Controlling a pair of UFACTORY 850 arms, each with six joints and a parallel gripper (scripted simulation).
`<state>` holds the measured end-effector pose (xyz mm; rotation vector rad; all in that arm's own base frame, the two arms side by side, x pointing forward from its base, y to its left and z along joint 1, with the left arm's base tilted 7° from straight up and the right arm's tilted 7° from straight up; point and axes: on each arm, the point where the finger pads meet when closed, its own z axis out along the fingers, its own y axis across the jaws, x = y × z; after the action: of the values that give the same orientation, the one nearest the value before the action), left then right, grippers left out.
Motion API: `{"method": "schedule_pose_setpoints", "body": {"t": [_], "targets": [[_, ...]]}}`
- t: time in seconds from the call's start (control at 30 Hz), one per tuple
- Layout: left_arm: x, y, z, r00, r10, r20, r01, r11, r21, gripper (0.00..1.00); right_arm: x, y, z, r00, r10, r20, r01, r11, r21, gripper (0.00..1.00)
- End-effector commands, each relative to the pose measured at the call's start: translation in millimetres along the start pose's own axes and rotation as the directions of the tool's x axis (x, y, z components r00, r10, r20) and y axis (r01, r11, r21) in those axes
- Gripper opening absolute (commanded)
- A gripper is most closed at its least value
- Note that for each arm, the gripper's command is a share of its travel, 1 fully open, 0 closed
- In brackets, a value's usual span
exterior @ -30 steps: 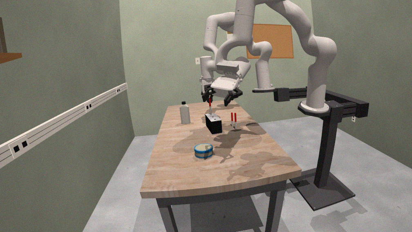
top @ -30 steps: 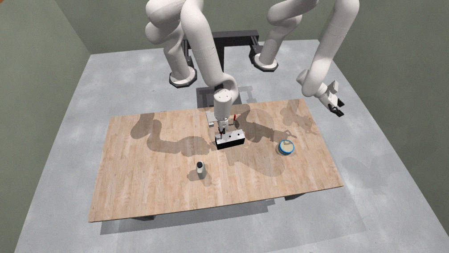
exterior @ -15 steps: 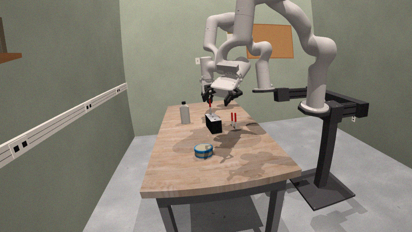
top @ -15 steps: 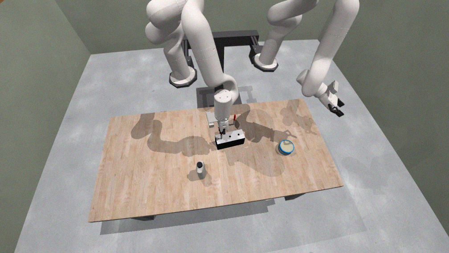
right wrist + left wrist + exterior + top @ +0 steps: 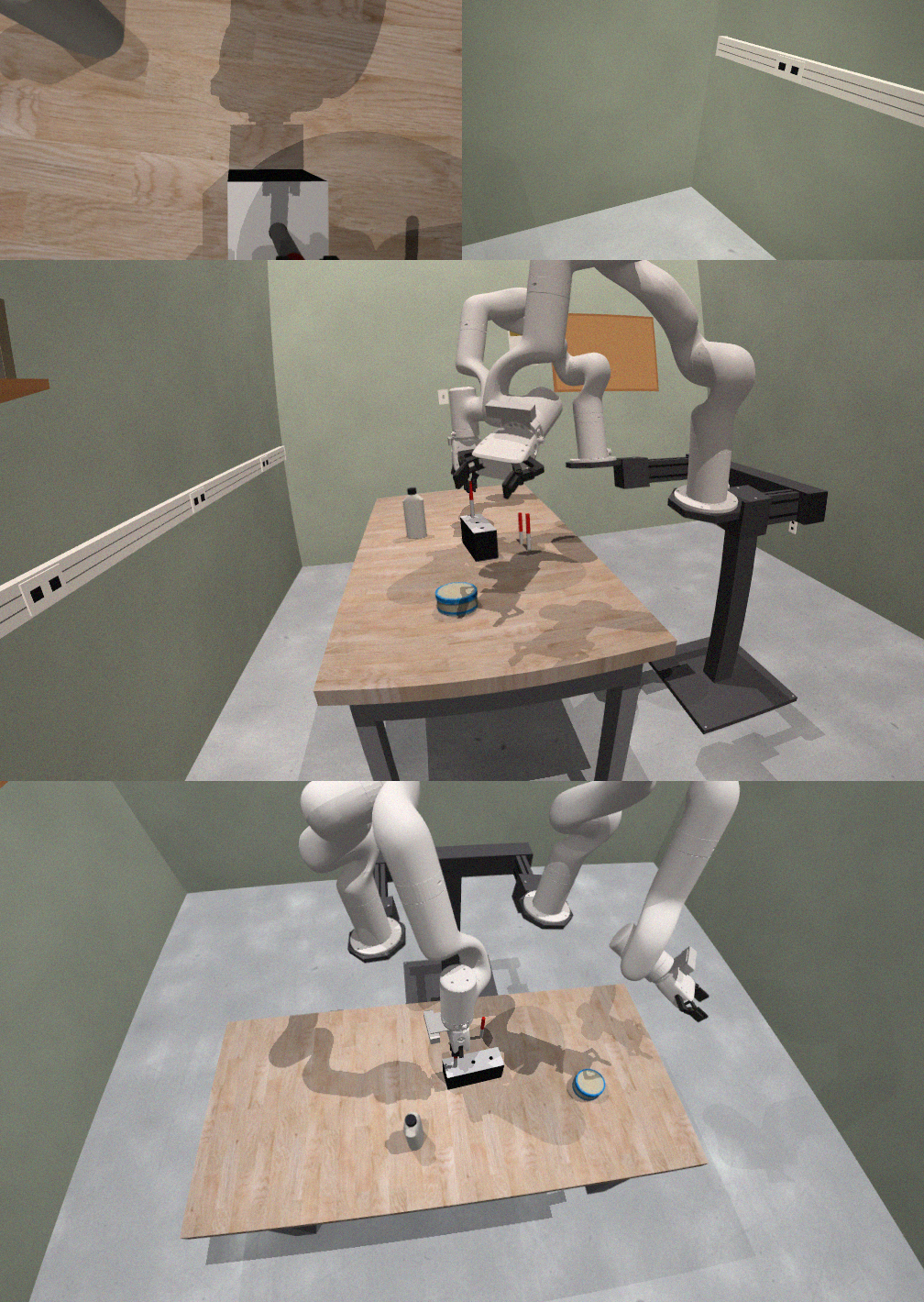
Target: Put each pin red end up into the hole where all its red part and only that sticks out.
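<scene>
Left gripper stands wide open with nothing between its fingers, raised and, in the top view, past the table's edge. Going from the robot's left to its right, a round blue-rimmed tin comes next on the wooden table. Nearer the block, on the robot's side, two red-topped pins stand upright close together, red ends up. The black block with a pale top shows two uncovered holes. At its other end, the right gripper is closed on the third pin, red end up. Grey shows above the block; I cannot tell whether its tip is in a hole. Last, a grey bottle stands upright farther from the robot.
</scene>
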<state>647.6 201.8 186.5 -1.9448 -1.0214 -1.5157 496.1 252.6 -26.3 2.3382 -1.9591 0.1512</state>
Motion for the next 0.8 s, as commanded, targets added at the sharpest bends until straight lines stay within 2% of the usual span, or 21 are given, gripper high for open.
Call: {"method": "schedule_pose_setpoints", "body": {"t": [0.0, 0.77], "targets": [[1.1, 0.5, 0.1, 1.0, -0.001, -0.002, 0.001, 1.0, -0.001, 1.0, -0.1, -0.6, -0.7, 1.0, 0.0, 0.0, 0.0, 1.0, 0.001, 0.0], [1.1, 0.5, 0.1, 1.0, -0.001, -0.002, 0.001, 1.0, -0.001, 1.0, -0.1, -1.2, 3.2, 1.0, 0.0, -0.001, 0.0, 1.0, 0.001, 0.0]]}}
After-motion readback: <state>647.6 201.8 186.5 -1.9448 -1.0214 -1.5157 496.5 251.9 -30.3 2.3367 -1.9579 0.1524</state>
